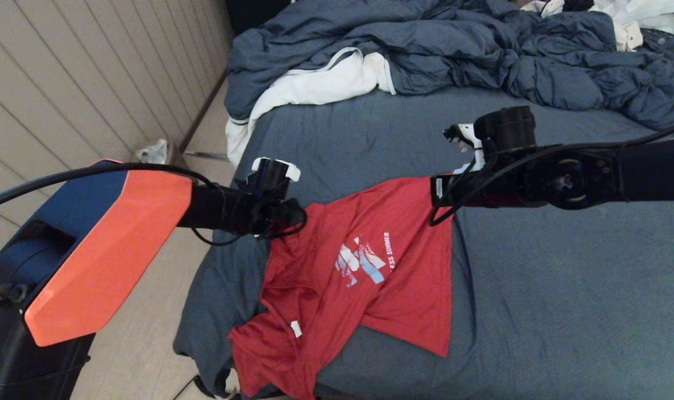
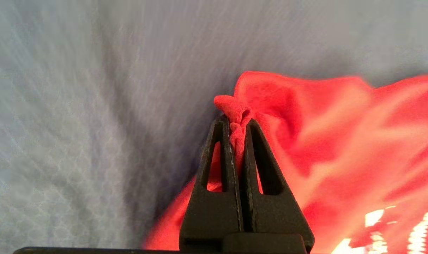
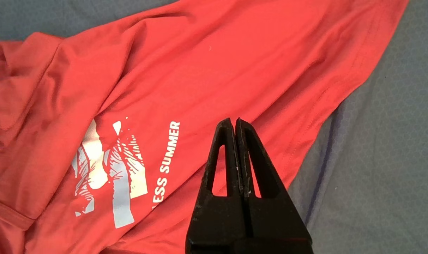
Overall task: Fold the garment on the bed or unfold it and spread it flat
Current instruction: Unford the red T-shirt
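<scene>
The garment (image 1: 370,289), a red T-shirt, lies rumpled and print side up on the bed (image 1: 564,289), close to its near left corner. A small white neck tag (image 1: 296,328) shows near the front. My left gripper (image 1: 299,215) sits at the shirt's far left corner. In the left wrist view the gripper (image 2: 235,121) is shut on a bunched fold of the red garment (image 2: 341,141). My right gripper (image 1: 437,194) hovers over the shirt's far right corner. Seen from the right wrist, that gripper (image 3: 235,120) is shut with nothing in it, above the garment (image 3: 199,70).
A rumpled blue duvet (image 1: 453,50) is heaped across the far side of the bed, with a white cloth (image 1: 314,83) at its left end. More pale clothes (image 1: 637,16) lie at the far right. The bed's left edge drops to the floor (image 1: 142,344) beside a panelled wall.
</scene>
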{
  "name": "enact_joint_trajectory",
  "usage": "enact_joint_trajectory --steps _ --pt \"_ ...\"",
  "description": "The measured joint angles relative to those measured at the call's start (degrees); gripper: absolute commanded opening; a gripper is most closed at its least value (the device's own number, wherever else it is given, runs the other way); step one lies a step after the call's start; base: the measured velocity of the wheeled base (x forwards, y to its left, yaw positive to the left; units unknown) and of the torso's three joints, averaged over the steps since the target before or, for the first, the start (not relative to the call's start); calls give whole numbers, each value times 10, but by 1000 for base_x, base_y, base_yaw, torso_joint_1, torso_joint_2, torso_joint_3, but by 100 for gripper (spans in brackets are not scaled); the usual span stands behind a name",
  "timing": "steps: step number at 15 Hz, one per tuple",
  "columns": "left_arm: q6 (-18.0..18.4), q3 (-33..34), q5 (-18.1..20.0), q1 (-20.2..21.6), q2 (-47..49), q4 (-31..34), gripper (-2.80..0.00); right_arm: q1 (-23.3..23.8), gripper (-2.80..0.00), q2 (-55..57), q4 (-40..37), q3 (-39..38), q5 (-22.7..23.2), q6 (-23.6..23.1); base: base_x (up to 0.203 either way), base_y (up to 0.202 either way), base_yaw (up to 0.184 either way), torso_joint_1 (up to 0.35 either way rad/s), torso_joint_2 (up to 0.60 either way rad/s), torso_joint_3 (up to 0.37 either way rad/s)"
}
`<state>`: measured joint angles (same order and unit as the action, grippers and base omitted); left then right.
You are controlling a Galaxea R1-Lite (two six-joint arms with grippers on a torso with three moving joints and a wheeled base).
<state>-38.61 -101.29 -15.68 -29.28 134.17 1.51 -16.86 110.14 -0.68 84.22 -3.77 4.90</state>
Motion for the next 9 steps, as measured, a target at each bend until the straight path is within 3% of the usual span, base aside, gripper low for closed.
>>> enact_joint_trajectory --steps 3,9 --pt "17 -42 -4 17 -4 0 -280 0 -280 0 0 0 0 0 0 0 0 0 0 0" --pt "112 -62 -16 80 -12 -100 -280 0 -280 0 0 0 0 0 0 0 0 0 0 0"
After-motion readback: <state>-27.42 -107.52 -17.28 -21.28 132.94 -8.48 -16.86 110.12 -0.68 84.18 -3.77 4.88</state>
